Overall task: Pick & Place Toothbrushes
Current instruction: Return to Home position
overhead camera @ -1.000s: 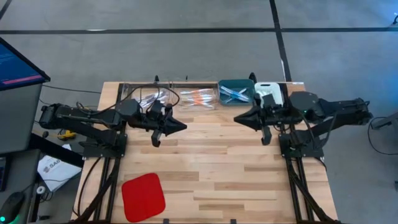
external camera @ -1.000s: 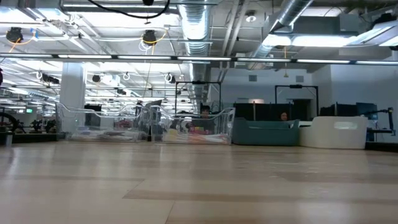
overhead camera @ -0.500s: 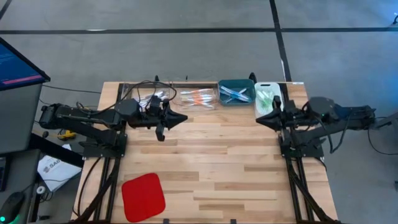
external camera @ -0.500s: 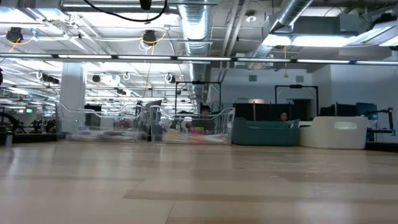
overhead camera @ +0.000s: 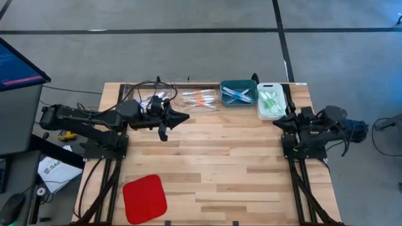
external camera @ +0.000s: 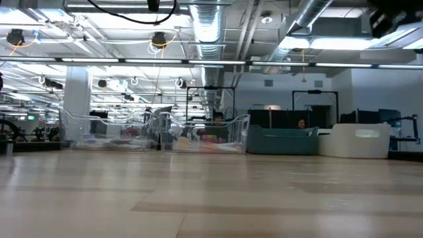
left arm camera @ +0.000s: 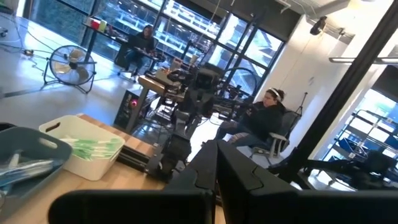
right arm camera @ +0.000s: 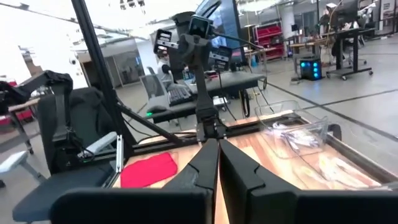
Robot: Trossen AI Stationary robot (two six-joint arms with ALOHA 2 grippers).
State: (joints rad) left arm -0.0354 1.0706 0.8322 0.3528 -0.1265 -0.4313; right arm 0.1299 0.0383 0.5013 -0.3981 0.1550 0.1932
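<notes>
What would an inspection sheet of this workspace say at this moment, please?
Surface: wooden table, no spill or damage seen.
Job's things: toothbrushes sorted in four bins along the far edge: left transparent bin, right transparent bin (orange), teal bin (blue), white bin (green); none seen loose.
Clutter: red pad at the near left corner.
Grippers: left pincer shut, empty, in front of the transparent bins; right pincer shut, empty, near the white bin.
Cables: black cables loop over the left arm.
Surroundings: monitor left of the table; seated person in the room beyond.
</notes>
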